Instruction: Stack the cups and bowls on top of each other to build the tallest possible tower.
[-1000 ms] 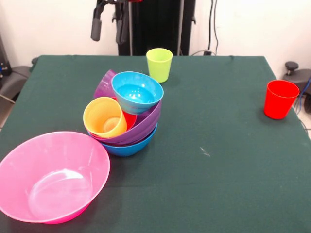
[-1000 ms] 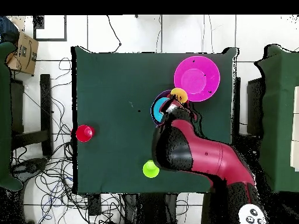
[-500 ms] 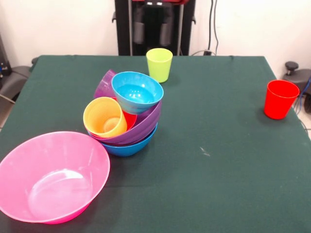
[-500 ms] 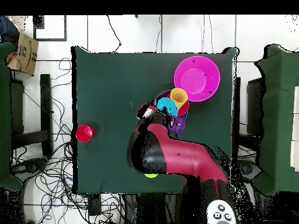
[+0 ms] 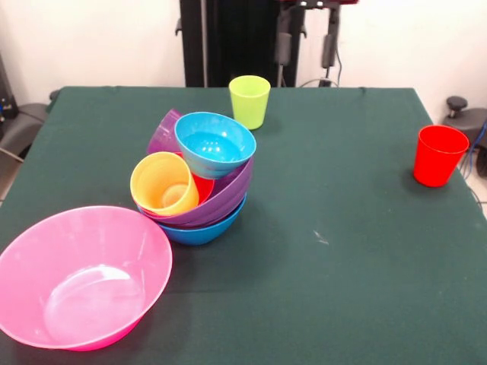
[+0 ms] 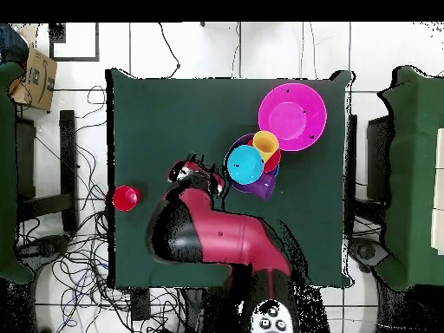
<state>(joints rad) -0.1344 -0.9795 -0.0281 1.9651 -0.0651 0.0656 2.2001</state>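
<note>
Green cloth covers the surface (image 5: 342,289). The tower (image 5: 199,179) sits left of centre, its blue base bowl (image 5: 204,230) carrying loose, tilted pieces. Risk: any nudge could slide the light blue bowl (image 5: 214,144) or yellow cup (image 5: 163,184) off. The gripper (image 5: 306,44) hangs high over the middle of the table, released, holding nothing. Count: four cups (lime (image 5: 249,100) and red (image 5: 439,154) standing apart); five bowls visible, the pink bowl (image 5: 80,277) unstacked.

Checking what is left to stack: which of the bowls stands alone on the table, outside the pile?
The very large pink bowl. It sits upright on the green table beside the tower, while the other bowls are nested there.
</note>
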